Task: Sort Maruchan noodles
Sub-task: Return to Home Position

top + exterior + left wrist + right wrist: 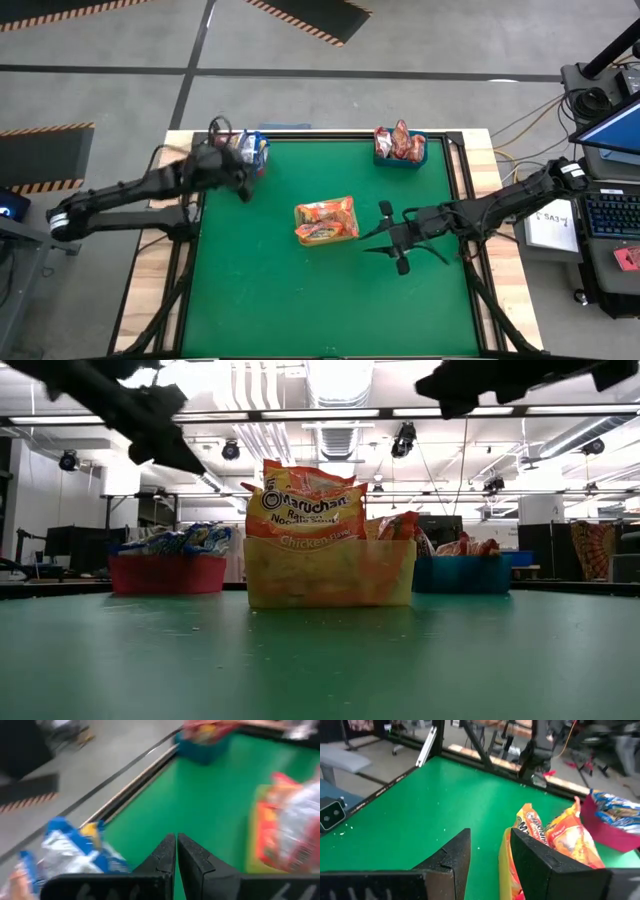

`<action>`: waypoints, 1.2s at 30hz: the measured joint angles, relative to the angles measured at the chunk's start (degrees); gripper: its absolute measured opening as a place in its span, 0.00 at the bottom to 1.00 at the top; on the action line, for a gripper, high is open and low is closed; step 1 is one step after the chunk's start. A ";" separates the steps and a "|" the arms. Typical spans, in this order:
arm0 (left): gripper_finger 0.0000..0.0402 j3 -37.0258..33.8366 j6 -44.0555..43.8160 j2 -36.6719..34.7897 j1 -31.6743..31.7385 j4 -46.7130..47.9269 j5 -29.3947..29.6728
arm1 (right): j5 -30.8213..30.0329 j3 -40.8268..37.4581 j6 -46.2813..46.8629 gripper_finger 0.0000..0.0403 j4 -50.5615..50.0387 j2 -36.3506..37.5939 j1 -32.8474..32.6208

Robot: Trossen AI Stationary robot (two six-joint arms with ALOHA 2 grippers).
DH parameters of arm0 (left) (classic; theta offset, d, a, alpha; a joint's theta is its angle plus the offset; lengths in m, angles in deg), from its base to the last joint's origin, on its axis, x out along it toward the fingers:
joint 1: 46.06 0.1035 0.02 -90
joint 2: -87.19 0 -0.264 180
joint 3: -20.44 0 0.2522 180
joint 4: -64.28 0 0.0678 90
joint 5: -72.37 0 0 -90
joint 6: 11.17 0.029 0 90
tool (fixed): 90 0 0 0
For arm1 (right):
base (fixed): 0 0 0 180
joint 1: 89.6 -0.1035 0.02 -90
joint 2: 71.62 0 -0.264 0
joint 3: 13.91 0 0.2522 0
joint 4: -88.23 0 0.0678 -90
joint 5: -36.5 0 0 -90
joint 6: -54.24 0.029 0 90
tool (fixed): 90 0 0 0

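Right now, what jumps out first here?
A yellow plastic bin packed with orange crinkly Maruchan noodle packets stands mid-table. Blue-and-silver packets fill the red plastic bin at the far left corner, next to the shut left end effector; the right end effector hangs open beside the yellow bin.

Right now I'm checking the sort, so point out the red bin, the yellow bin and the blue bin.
red bin (pixel 167 576), low view, front wall.
yellow bin (pixel 330 586), low view, front wall.
blue bin (pixel 465 576), low view, front wall.

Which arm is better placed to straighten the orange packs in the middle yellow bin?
Probably right: the right gripper, open, sits beside the yellow bin; the left gripper, shut, is away by the red bin.
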 joint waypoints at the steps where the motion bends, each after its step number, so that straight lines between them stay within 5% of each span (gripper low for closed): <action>1: 0.00 -1.65 0.34 -2.09 -1.76 -0.85 0.00 | 0.08 -1.30 0.02 0.32 0.92 1.25 0.25; 10: 0.00 -16.90 0.01 -19.54 -7.26 -13.00 -6.60 | 0.04 -14.66 1.55 0.27 8.76 17.77 2.11; 19: 0.00 -23.73 2.07 -31.40 -7.23 -18.18 -16.34 | 0.08 -24.61 0.98 0.23 12.84 34.18 2.08; 30: 0.00 -32.31 2.66 -42.73 -7.21 -18.29 -21.06 | -1.95 -30.77 -2.90 0.22 9.92 52.01 2.03; 36: 0.00 -33.57 2.16 -42.52 -7.21 -20.46 -22.73 | -6.00 -30.90 -4.21 0.22 1.83 60.16 2.05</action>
